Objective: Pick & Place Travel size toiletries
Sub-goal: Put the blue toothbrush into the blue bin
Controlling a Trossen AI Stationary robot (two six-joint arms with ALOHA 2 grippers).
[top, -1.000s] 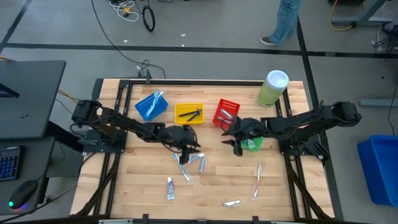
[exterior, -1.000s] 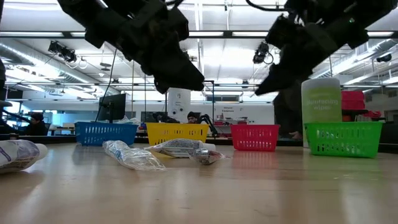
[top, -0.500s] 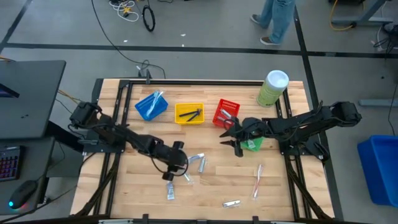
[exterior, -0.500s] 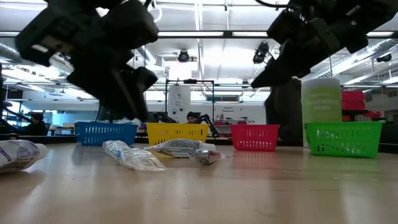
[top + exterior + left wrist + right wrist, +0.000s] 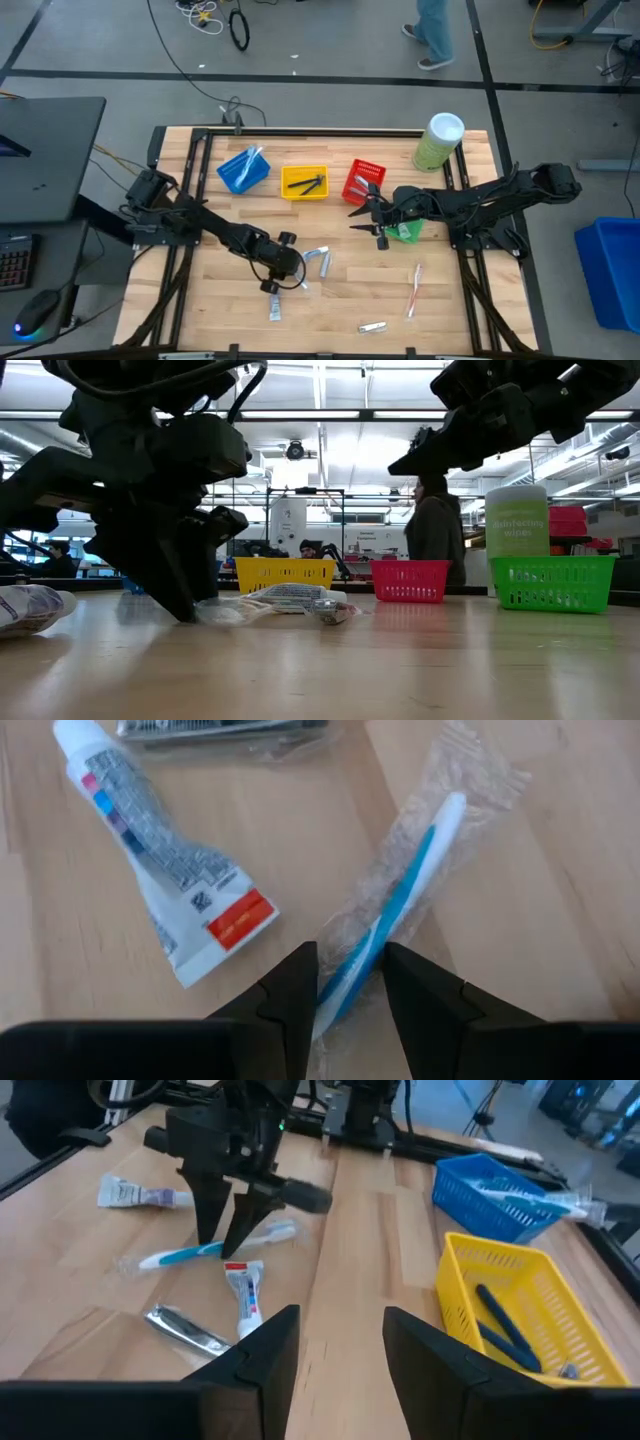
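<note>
- From above, the left gripper (image 5: 272, 284) is down on the table (image 5: 340, 305) among loose toiletries, but its fingers hide what lies between them.
- Its wrist camera shows a wrapped blue toothbrush (image 5: 395, 920) between the parted fingers (image 5: 295, 995), not yet clamped, with a small toothpaste tube (image 5: 160, 870) just beside it.
- The right gripper (image 5: 368, 218) hangs spread and empty near the red bin (image 5: 364, 182); its wrist camera shows dark razors (image 5: 505, 1330) in the yellow bin (image 5: 520, 1320).
</note>
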